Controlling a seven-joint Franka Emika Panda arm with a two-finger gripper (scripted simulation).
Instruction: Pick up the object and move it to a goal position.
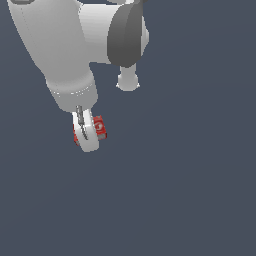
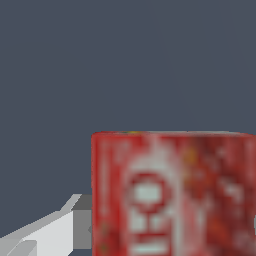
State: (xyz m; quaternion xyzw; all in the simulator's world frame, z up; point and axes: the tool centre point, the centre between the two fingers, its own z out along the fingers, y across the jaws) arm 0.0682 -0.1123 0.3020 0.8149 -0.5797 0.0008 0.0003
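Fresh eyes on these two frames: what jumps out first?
The big white arm fills the top of the exterior view's left, against a plain dark slate background. Below it, the hand sits around a small red box, the only colour in the scene. In the wrist view that red box looms large and blurry, with a whitish marking on its face and one pale finger beside it.

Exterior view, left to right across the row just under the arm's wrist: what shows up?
Dark floor → left edge of red box → gripper finger → rest of red box → dark floor.
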